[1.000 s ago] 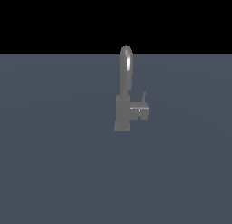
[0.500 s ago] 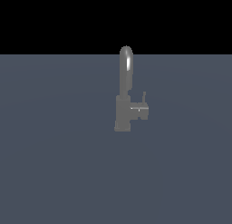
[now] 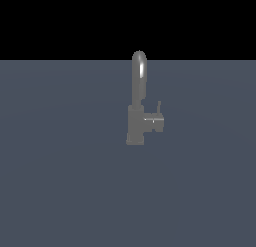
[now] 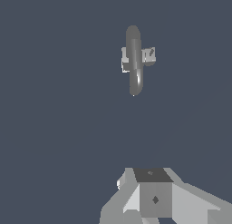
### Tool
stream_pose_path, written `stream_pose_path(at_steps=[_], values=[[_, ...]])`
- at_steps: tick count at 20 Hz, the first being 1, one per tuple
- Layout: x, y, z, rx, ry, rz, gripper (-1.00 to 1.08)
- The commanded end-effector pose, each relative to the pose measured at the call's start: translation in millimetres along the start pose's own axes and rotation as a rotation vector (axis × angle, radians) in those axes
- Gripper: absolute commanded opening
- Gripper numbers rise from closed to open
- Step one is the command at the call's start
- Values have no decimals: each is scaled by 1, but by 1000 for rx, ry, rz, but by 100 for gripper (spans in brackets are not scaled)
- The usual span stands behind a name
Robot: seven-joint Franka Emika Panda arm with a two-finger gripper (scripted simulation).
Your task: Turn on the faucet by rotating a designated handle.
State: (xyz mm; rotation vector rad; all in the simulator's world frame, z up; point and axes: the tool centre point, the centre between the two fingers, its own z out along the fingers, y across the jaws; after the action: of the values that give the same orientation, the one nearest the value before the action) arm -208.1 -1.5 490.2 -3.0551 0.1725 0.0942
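The grey faucet stands upright on the dark grey-blue surface, with its arched spout above a blocky body. The handle is a short dark stub sticking out of the body toward the exterior view's right, and a thin upright pin rises at its end. The wrist view looks down on the faucet, with the handle beside the spout. My gripper shows only partly at that view's edge, well away from the faucet. I cannot tell whether it is open or shut. It is not in the exterior view.
The flat grey-blue surface stretches all around the faucet. Black background lies above its far edge.
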Motion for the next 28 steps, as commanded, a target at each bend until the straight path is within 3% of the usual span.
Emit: stream_pose_path(at_steps=[1,28], values=[[14,1,2,30,-32,32,-100],[167,40,66,419,-429,430,-100]])
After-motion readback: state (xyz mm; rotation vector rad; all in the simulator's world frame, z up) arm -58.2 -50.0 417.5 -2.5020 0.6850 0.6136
